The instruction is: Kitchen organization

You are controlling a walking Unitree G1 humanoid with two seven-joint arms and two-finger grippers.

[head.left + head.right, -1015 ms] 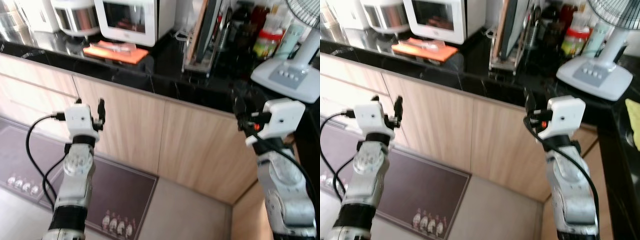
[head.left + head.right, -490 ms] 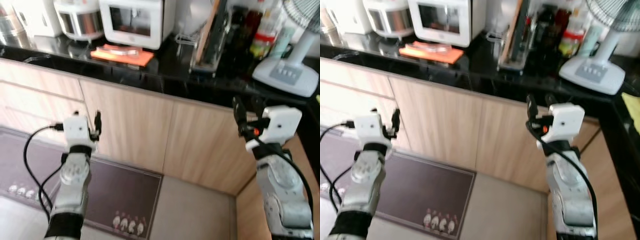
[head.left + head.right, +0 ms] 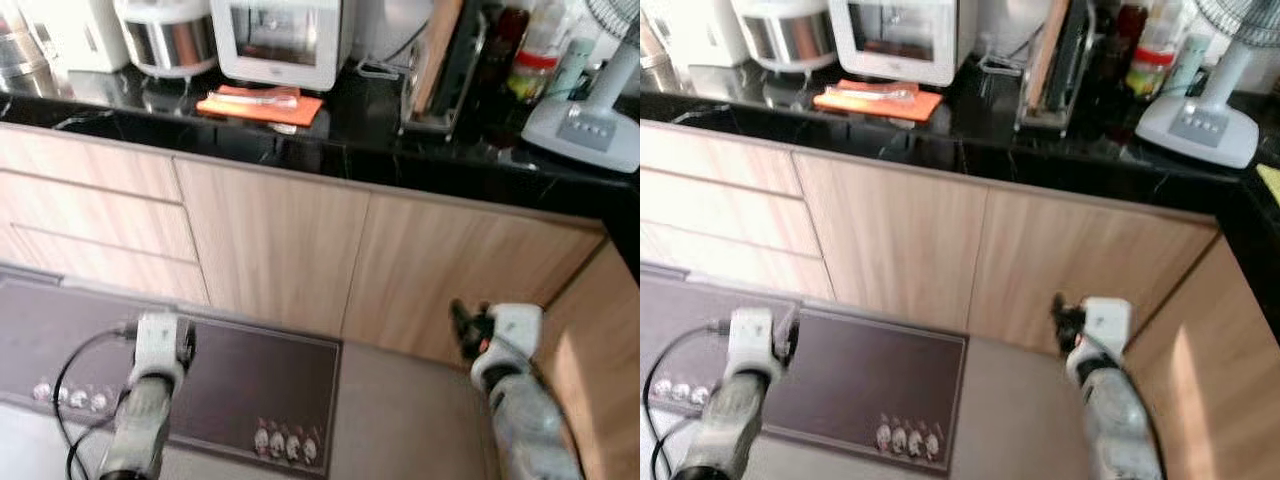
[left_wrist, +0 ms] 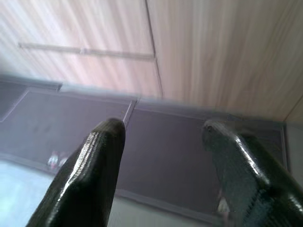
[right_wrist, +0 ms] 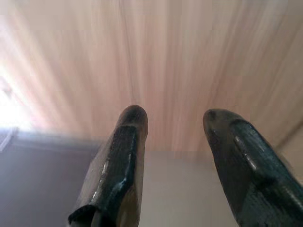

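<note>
A black countertop (image 3: 350, 145) runs across the back. On it lie an orange mat (image 3: 260, 104) with a utensil on top, a white oven (image 3: 280, 40), a rice cooker (image 3: 165, 35) and a rack of cutting boards (image 3: 445, 70). My left gripper (image 3: 187, 343) hangs over the dark floor mat (image 3: 240, 380). In the left wrist view the left gripper (image 4: 163, 126) is open with nothing between the fingers. My right gripper (image 3: 462, 320) is in front of the wooden cabinet doors (image 3: 270, 250). The right gripper (image 5: 175, 113) is open and holds nothing.
Bottles and jars (image 3: 530, 60) and a white fan base (image 3: 585, 125) stand at the counter's right end. A second cabinet run (image 3: 600, 350) juts forward on the right, making a corner. Pale floor (image 3: 400, 420) lies between the mat and that corner.
Both arms have dropped but are still well above the floor. The camera has shifted, so the counter looks more level. Both grippers remain open.
</note>
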